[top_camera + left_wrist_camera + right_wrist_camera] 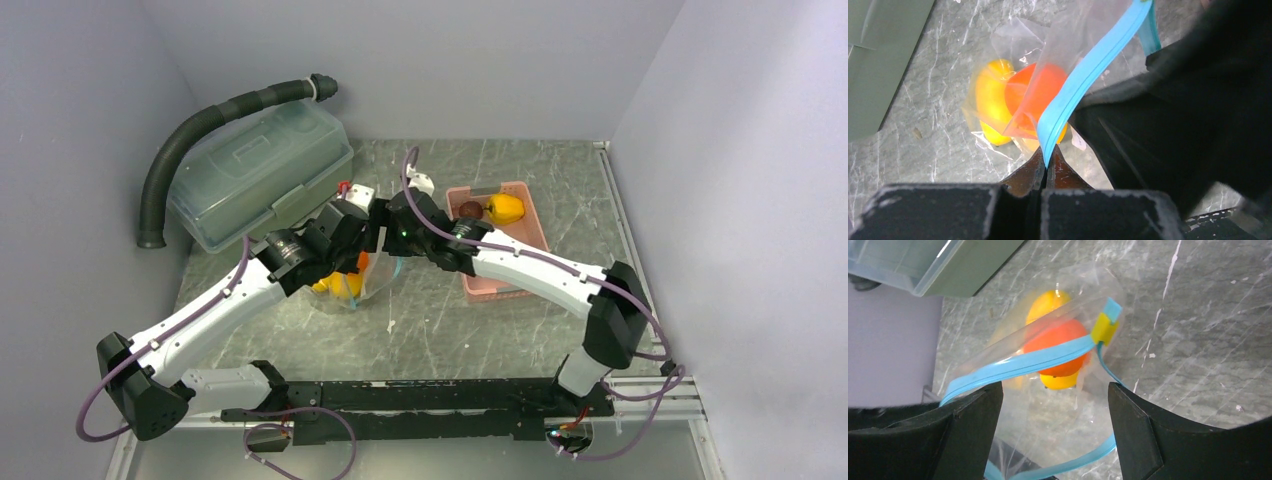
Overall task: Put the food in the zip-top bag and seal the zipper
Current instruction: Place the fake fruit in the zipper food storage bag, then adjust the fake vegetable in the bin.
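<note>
"Well, where is the clear floppy zip-top bag (1060,427) now?"

"Hanging over the grey marbled table (450,320), in front of the translucent grey-green lidded box (255,175); its thin teal-blue zipper strip (1088,70) is pinched at one end by the left gripper (1048,167), whose jaws are closed tight on it."

"And the right gripper (1055,400)?"

"Spread wide, one black finger on each side of the bag's mouth; whether either finger touches the plastic I cannot tell; it grips nothing. The mouth gapes, its two blue strips well apart; a small yellow slider tab (1103,327) sits near the far end of the upper strip."

"What food is inside?"

"A round orange fruit (1040,92) with a yellow oval fruit (990,100) just beside it, both low in the bag."

"Anything outside it?"

"Yes; another yellow-orange oval fruit (505,208) and a small brown-red ball (471,210) lie side by side in the pink slotted plastic basket (530,205) to the right."
</note>
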Robot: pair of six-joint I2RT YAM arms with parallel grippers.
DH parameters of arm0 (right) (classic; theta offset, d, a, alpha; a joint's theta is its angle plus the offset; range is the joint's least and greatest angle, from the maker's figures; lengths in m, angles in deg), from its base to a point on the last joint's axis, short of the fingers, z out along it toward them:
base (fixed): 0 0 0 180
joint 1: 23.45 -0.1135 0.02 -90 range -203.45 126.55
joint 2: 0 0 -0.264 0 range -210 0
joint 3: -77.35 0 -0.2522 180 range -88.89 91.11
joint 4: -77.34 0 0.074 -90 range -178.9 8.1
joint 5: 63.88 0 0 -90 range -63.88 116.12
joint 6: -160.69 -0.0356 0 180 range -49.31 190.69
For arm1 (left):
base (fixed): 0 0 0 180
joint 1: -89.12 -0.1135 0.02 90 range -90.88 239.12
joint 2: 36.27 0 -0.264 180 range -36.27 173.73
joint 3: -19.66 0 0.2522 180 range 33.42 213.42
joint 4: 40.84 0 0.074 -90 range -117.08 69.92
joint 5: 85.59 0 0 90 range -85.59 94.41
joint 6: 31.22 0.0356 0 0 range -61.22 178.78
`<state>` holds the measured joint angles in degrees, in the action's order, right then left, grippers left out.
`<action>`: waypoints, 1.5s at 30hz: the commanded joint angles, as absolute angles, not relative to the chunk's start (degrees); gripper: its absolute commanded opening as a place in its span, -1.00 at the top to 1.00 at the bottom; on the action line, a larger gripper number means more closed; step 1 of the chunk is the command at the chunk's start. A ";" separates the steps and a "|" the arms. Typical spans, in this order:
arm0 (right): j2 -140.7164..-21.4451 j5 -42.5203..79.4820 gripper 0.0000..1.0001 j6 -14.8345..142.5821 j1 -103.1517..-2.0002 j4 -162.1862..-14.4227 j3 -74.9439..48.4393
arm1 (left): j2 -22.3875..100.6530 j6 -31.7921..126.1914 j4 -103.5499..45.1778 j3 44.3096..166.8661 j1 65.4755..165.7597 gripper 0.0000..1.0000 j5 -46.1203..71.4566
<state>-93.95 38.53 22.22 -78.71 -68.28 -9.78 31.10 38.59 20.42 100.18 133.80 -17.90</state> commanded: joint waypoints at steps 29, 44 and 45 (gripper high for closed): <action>-74.66 54.45 -0.40 36.14 -71.20 -53.93 -16.23 | 30.11 39.35 19.15 100.19 133.04 1.00 -17.17; -83.17 58.38 -0.44 44.51 -57.97 -50.97 -12.60 | 30.26 39.62 19.06 100.15 133.05 1.00 -17.13; -84.04 58.74 -0.46 45.55 -57.25 -50.83 -12.14 | 30.26 39.62 18.99 100.17 133.00 1.00 -17.12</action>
<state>-81.17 54.79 40.56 -59.44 -52.15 -15.92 31.10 38.62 20.53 100.18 133.28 -17.68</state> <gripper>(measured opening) 0.717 0.012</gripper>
